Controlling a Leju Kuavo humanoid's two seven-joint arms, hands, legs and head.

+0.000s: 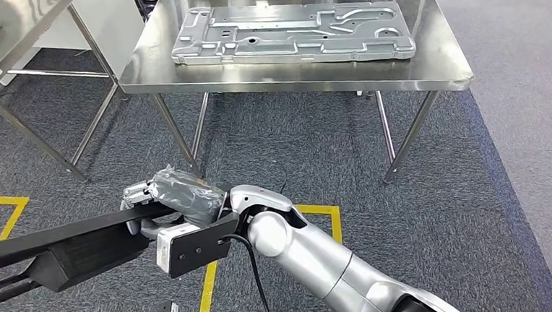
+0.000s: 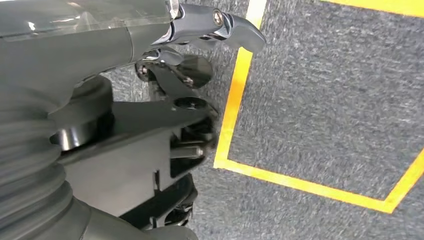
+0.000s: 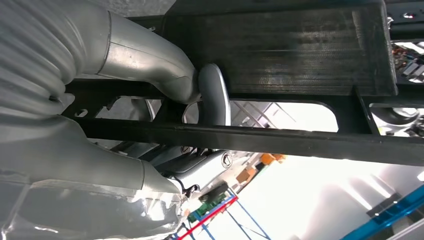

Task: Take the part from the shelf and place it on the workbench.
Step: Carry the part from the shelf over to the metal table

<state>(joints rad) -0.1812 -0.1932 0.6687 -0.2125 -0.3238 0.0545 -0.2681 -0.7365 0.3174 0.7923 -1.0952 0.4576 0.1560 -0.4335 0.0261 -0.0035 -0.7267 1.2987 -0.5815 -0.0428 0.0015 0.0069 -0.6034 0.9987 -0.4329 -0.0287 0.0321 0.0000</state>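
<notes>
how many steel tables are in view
2. One steel table stands straight ahead in the head view, with a flat metal panel lying on it. A second one shows at the upper left, cut off by the frame, so more may stand beyond it.

The left hand (image 2: 165, 100) comes in close — grey ribbed cover, dark fingers (image 2: 240, 31) around a black part (image 2: 145, 135). Beneath lies grey carpet floor (image 2: 325, 115) with yellow tape lines (image 2: 300, 184).
</notes>
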